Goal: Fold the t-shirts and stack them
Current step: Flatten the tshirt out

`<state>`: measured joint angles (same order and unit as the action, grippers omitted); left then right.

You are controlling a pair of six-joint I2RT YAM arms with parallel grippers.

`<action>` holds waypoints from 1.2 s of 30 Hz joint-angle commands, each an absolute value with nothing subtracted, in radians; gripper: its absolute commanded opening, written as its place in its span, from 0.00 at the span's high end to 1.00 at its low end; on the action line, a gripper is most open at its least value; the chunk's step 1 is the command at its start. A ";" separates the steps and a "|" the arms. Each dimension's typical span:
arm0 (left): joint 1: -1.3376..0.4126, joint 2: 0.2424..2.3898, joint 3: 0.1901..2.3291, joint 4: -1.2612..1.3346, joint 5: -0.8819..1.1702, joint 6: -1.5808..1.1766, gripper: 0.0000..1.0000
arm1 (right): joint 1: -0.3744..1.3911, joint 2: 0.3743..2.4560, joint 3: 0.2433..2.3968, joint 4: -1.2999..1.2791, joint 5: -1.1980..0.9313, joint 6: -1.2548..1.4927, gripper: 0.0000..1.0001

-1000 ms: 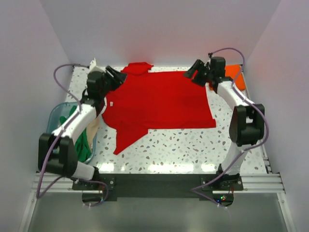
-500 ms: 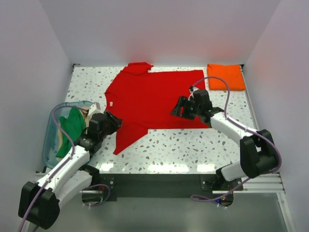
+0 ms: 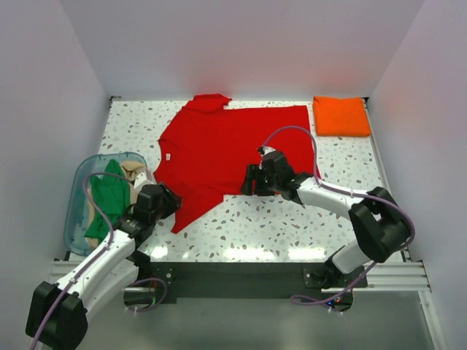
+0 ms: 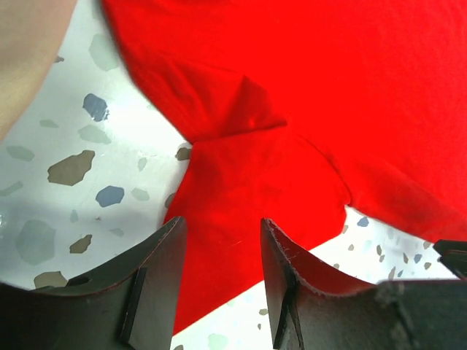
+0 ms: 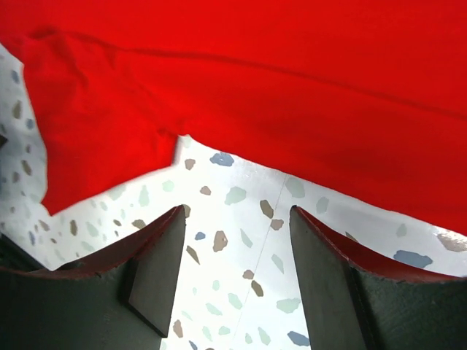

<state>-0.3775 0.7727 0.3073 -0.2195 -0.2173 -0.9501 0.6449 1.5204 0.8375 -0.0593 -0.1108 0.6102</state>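
Taking the near edge cleanly is what this fold calls for, by my judgement. The bright red cloth short-sleeved t-shirt (image 3: 233,149) lies spread flat over the middle and far part of the white speckled bench (image 3: 292,226), with one sleeve trailing toward the near left and its near hem running straight. Each pair of fingers should come down low, slip under a single layer at the edge and close before lifting, with both arms rising together so the cloth does not bunch. The left arm's fingers (image 4: 157,270) are spread above the sleeve, red cloth showing between them; whether they touch it cannot be told. The right arm's fingers (image 5: 149,270) are also spread, over bare bench just beside the near hem. Well apart at the far right lies a folded orange cloth t-shirt (image 3: 341,117). A clear bluish plastic tub (image 3: 73,208) holding green and tan cloth stands at the left.
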 commanded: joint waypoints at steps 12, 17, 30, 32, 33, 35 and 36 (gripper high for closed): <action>-0.408 0.718 0.222 -0.265 -0.245 -0.985 0.51 | 0.886 1.641 0.963 -0.034 0.063 0.643 0.39; -0.465 0.739 0.187 -0.265 -0.255 -1.034 0.51 | 0.937 1.699 0.980 -0.035 0.101 0.653 0.40; -0.545 0.773 0.170 -0.227 -0.236 -1.077 0.75 | 0.950 1.856 1.080 -0.003 0.141 0.655 0.40; -0.546 0.755 0.184 -0.230 -0.227 -1.071 0.80 | 0.950 1.871 1.088 -0.005 0.143 0.663 0.43; -0.548 0.752 0.189 -0.230 -0.212 -1.066 0.85 | 0.950 1.876 1.092 -0.005 0.143 0.664 0.47; -0.548 0.738 0.207 -0.233 -0.193 -1.055 0.89 | 0.950 1.873 1.089 -0.005 0.146 0.675 0.53; -0.548 0.735 0.215 -0.233 -0.175 -1.051 0.92 | 0.950 1.871 1.085 -0.003 0.147 0.680 0.59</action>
